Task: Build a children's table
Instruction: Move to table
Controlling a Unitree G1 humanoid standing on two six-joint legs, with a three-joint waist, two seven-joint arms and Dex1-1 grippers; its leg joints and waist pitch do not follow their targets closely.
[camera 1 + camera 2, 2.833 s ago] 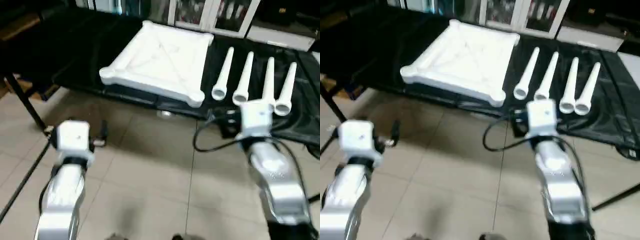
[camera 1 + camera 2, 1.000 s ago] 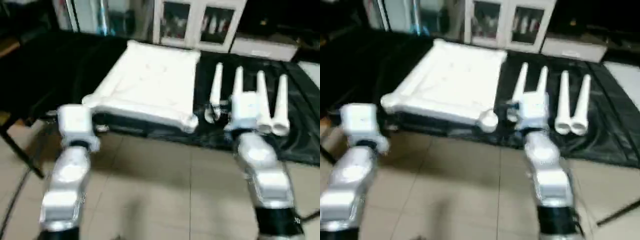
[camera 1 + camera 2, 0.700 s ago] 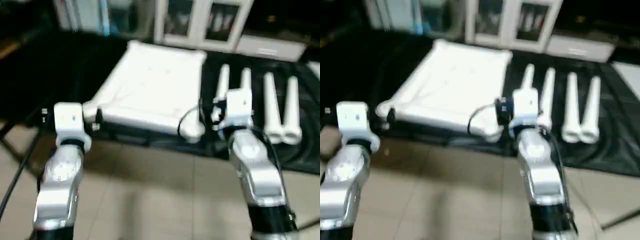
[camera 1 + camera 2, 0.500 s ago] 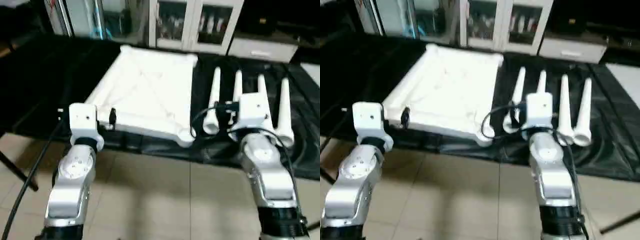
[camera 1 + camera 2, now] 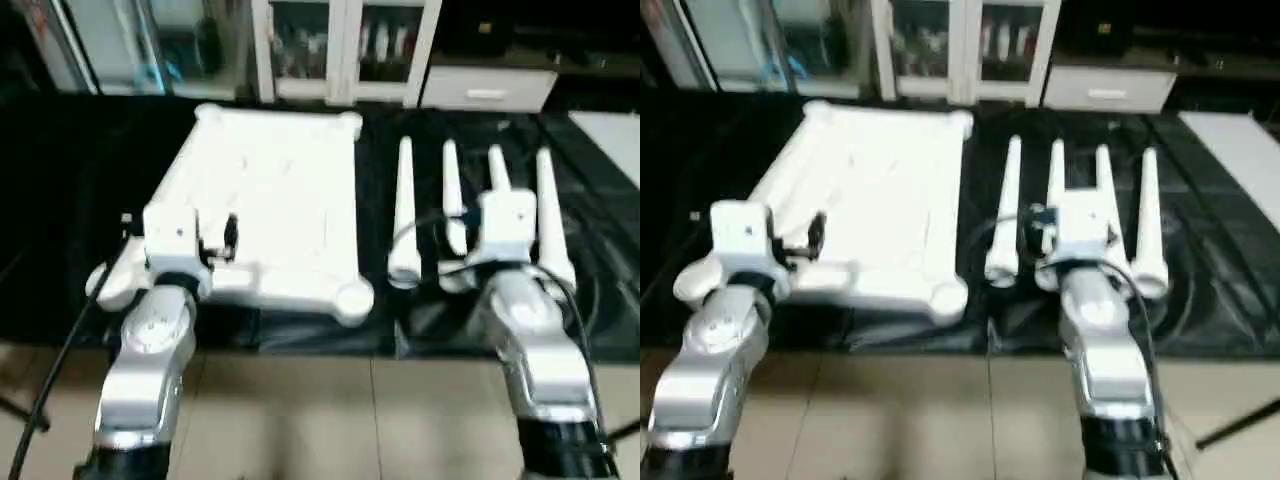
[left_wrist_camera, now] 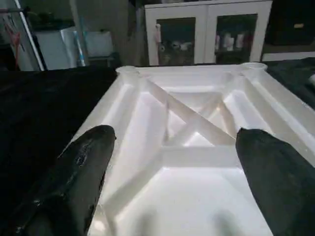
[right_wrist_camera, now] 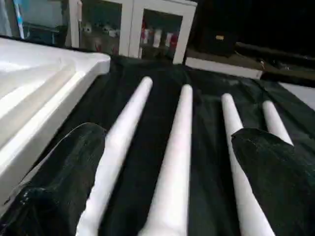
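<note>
White square tabletop [image 6: 197, 162] is lying ribbed side up ahead of the wide-open, empty left tool [image 6: 172, 147]. Four white tapered legs [image 7: 182, 147] are lying parallel on the black worktop [image 7: 147, 162] ahead of the wide-open, empty right tool [image 7: 167, 147].

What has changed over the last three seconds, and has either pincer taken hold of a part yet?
Both arms have come forward from over the floor: the left pincer now hangs open over the tabletop, the right pincer open over the legs. Nothing has been gripped. Tabletop and four legs lie as before on the black table.
</note>
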